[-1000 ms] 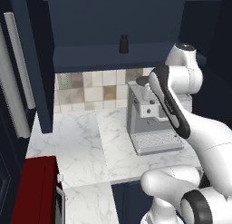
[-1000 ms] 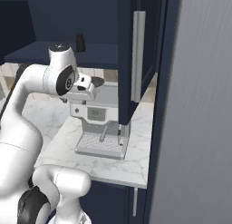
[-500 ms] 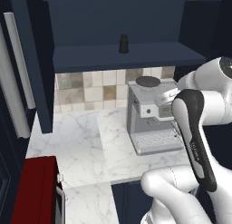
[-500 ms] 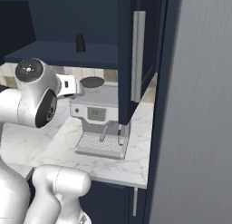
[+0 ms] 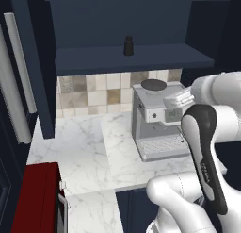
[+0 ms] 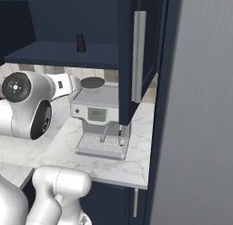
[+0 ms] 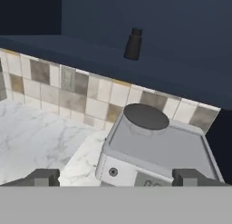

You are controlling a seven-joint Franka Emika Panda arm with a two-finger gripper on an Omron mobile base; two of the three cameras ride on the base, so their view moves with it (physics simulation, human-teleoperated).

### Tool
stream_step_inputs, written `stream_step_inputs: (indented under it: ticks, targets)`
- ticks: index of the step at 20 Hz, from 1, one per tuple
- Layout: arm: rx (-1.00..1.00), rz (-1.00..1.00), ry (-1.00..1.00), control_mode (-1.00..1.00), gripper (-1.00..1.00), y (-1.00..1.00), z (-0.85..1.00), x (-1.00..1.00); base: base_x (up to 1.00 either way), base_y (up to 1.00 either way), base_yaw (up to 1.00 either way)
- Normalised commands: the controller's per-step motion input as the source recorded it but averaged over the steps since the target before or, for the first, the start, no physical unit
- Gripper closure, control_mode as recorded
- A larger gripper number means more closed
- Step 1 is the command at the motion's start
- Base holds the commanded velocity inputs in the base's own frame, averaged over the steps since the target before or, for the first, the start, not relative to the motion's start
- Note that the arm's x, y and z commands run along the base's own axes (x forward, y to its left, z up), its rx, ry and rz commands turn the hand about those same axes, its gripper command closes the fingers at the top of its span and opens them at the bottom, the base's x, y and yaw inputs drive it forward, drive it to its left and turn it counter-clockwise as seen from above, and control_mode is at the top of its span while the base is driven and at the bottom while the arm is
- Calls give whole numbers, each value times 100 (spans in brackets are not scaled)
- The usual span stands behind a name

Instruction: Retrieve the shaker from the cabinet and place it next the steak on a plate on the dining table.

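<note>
The small black shaker (image 5: 128,45) (image 6: 81,43) (image 7: 133,44) stands upright on the flat shelf of the open navy wall cabinet (image 5: 132,58) (image 6: 54,53). My gripper (image 7: 115,177) is open, its two dark fingertips (image 7: 43,177) far apart with nothing between them. It hangs below and in front of the shelf, level with the coffee machine's top and well short of the shaker. My hand (image 5: 178,101) (image 6: 68,83) sits in front of the machine. The steak, plate and dining table are out of view.
A grey coffee machine (image 5: 157,121) (image 6: 100,121) (image 7: 154,150) stands on the marble counter (image 5: 80,152) under the shelf. Cabinet doors with pale bar handles hang open at the left (image 5: 19,81) and right (image 6: 139,55). A tall grey panel (image 6: 200,105) flanks the right; a red appliance (image 5: 33,199) sits low left.
My arm has folded back toward the cameras, its elbow swinging out and down, and the hand has stayed at about the coffee machine's height. The shaker has not moved.
</note>
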Motion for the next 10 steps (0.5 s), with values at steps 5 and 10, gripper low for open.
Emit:
stream_step_inputs:
  ticks: [5,10]
  targets:
    - [1,1,1,-100,-100,0,51,3,0,0,0]
    - [6,6,1,-100,-100,0,62,0,0,0,0]
